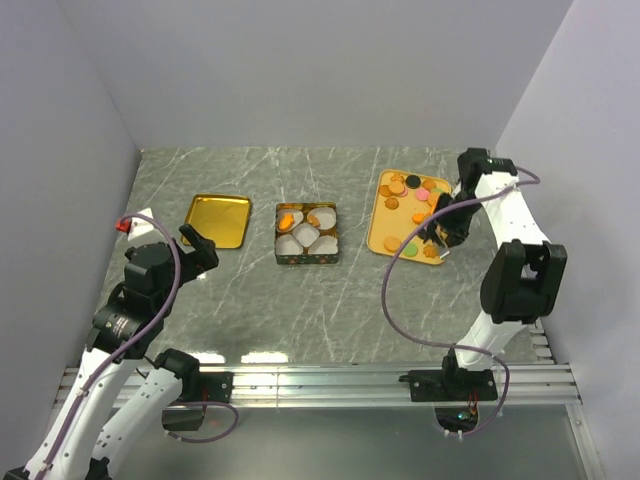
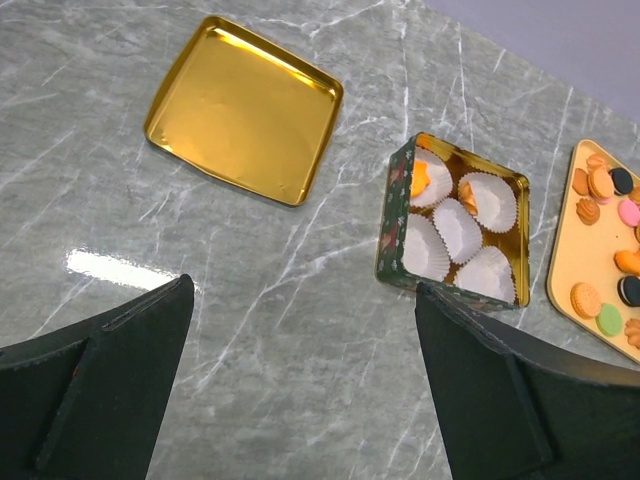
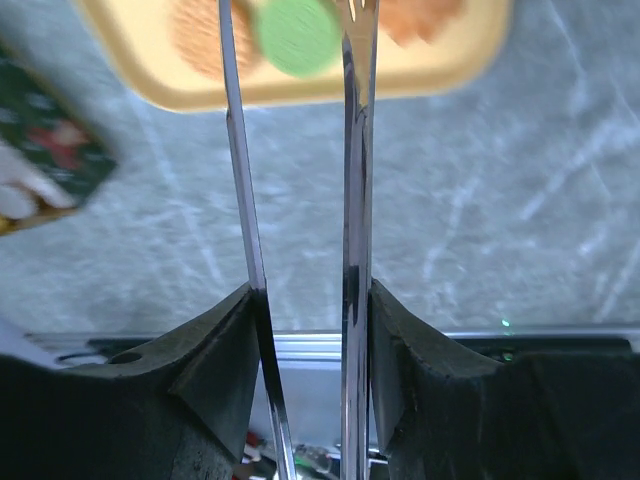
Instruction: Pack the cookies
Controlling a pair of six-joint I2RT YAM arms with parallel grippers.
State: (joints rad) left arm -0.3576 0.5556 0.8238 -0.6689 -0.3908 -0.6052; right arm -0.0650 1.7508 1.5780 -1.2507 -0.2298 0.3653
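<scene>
Two arms. Near left, the left gripper (image 2: 300, 290) hangs, jaws wide apart, empty. At right, the right gripper (image 1: 438, 240) hovers over the near edge of an orange tray (image 1: 382, 228); whether its part-open jaws hold anything is unclear. Most cookies (image 1: 397, 187) lie on that tray, some in the central green tin (image 1: 306, 259). Gold lid (image 1: 220, 220) far left.
</scene>
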